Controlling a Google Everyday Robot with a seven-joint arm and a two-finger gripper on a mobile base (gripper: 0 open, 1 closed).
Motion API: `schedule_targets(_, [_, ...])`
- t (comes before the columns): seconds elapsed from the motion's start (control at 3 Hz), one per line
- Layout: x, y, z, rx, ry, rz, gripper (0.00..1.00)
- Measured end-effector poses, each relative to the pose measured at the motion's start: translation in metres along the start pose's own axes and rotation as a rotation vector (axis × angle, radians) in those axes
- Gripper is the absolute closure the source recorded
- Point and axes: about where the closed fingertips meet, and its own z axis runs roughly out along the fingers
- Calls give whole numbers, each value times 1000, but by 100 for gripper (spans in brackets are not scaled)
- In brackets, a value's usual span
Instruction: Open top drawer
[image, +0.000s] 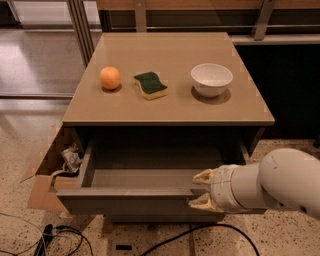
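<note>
- The top drawer (140, 202) of the low cabinet (165, 107) stands pulled well out toward the camera. Its shallow grey box interior is open to view under the tabletop.
- The dark grey drawer front is the part nearest the camera, and its upper rim runs across the lower half of the view.
- The gripper (197, 189) sits at the right part of that front rim, at the end of a thick white arm (272, 185) that comes in from the lower right.
- Its two pale fingers (205, 175) are spread apart, one above the rim on the side of the drawer's interior and the other lower, against the outer face. The rim passes between them, and they do not look pressed onto it.
- On the tan cabinet top, three things lie in a row and apart from one another: an orange (110, 78) on the left, a green and yellow sponge (150, 85) in the middle and a white bowl (211, 79) on the right.
- A torn cardboard box (42, 192) leans against the left side of the cabinet, just beside the open drawer, with crumpled material in it.
- Dark cables (65, 235) trail over the speckled floor (20, 150) beneath the drawer.
</note>
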Motion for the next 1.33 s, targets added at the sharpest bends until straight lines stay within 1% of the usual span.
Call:
schedule_targets(0.33, [0,0,-1,2,-1,0,0])
schedule_targets(0.67, [1,-2,12,-16,15,-6,0])
schedule_targets(1.0, [0,-2,12,-13,19,-13,0])
schedule_targets(1.33, [20,1,27,-43,27,35,0])
